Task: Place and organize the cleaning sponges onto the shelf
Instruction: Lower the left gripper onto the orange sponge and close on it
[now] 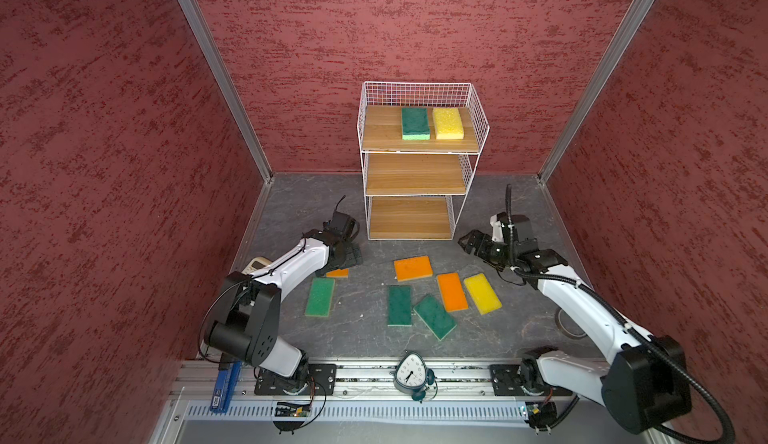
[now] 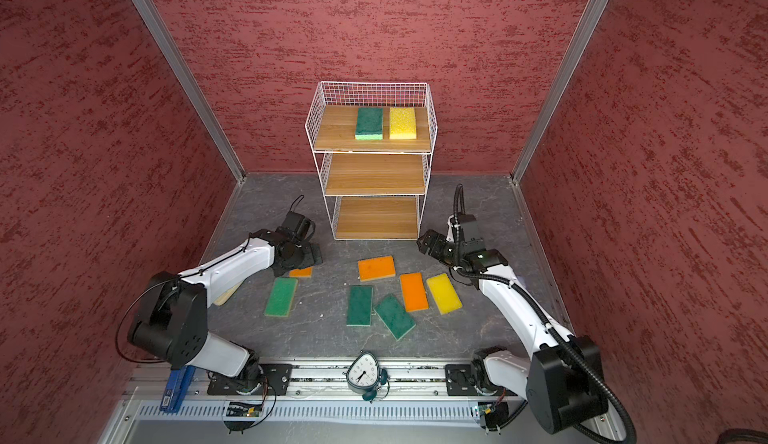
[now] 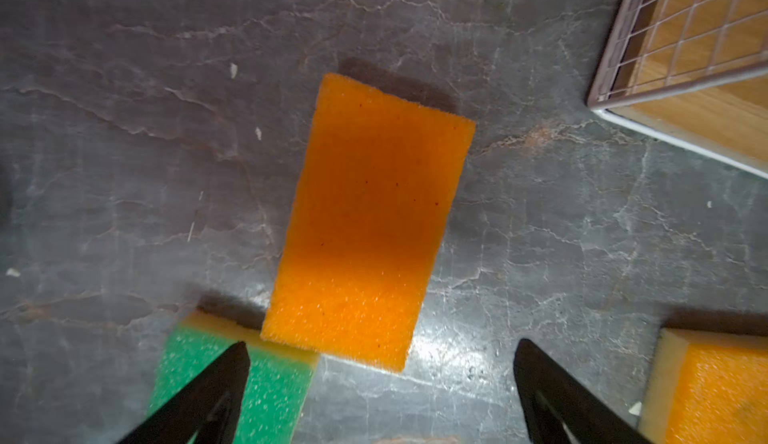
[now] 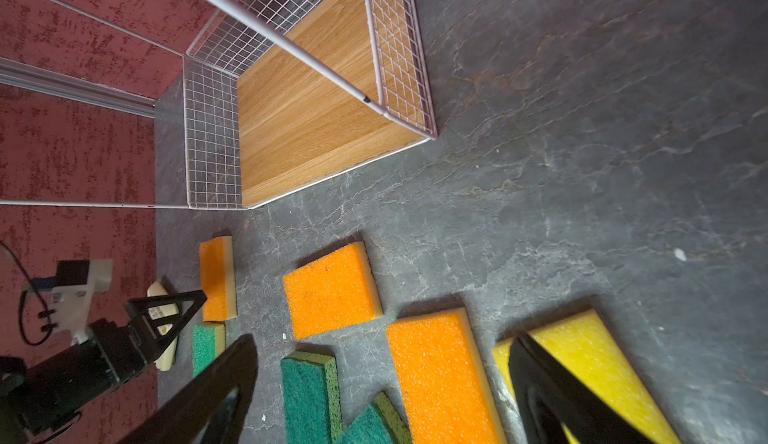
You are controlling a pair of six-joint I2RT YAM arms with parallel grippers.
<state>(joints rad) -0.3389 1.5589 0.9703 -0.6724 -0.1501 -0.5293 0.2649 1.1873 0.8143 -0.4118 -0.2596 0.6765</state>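
Counting in both top views, two sponges are stored and seven remain on the floor, so the task is at an early stage. The shelf (image 1: 382,132) carries a stored green sponge (image 1: 415,123) and a stored yellow sponge (image 1: 448,123) side by side on its top board. The middle and bottom boards are bare.

Floor items:
- leftmost orange sponge (image 3: 370,221)
- bright green sponge (image 1: 320,297)
- middle orange sponge (image 1: 413,268)
- upright green sponge (image 1: 399,305), just beside a slanted green sponge (image 1: 434,316)
- right orange sponge (image 1: 452,291), next to a floor yellow sponge (image 1: 482,293)

The left gripper (image 3: 381,346) hangs over the leftmost orange sponge with its jaws spread wide and holds nothing. In the left wrist view the sponge lies flat on the floor. Its near end sits roughly between the fingertips and the rest extends ahead of them. One near corner meets the end of the bright green sponge; whether it overlaps or only touches cannot be told. This sponge is judged the next item to pick.

The right gripper (image 4: 383,338) is also spread wide and empty. It hovers near the shelf's bottom corner, above the right orange sponge and the floor yellow sponge, clear of both.
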